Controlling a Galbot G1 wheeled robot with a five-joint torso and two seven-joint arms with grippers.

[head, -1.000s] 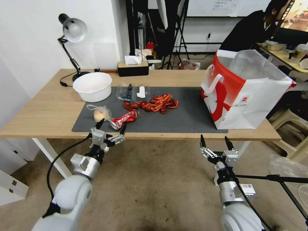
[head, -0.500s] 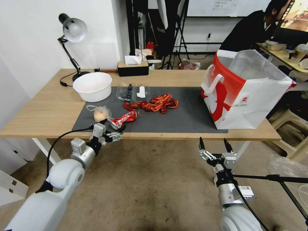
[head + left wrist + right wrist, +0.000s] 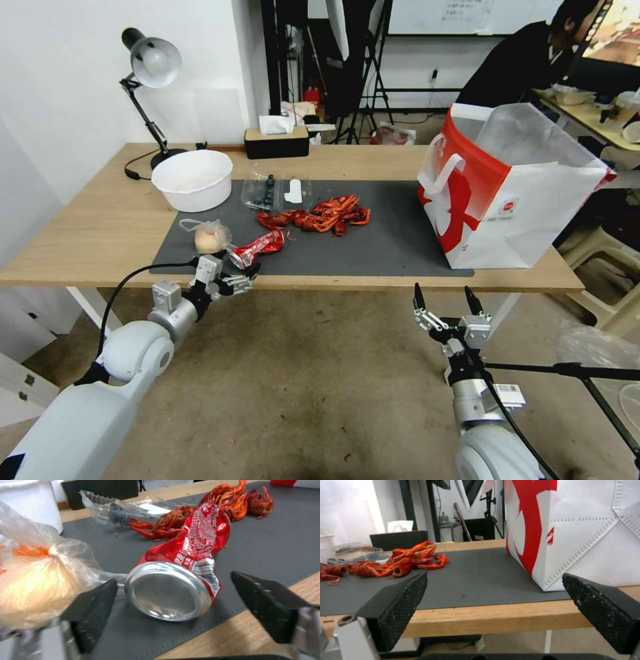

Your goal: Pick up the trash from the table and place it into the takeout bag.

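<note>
presently the left gripper [image 3: 228,269] stands at the near edge of the table [image 3: 100,233], its fingers spread wide and empty. over the last second it has dropped lower and come in flatter toward the table edge, and the arm behind it now lies more level. in the left wrist view the crushed red can [image 3: 181,575] lies between the open fingers [image 3: 95,612], its silver base facing the camera, not yet gripped. the clear bag with the pale orange lump [image 3: 36,580] sits just beside the can, close to one finger. judged from this, the approach is lined up on the can and a closing grasp is due; the bag may be caught along with it. the right gripper [image 3: 445,301] waits open in front of the table edge, near the takeout bag [image 3: 513,200], which stands upright at the mat's right end.
</note>
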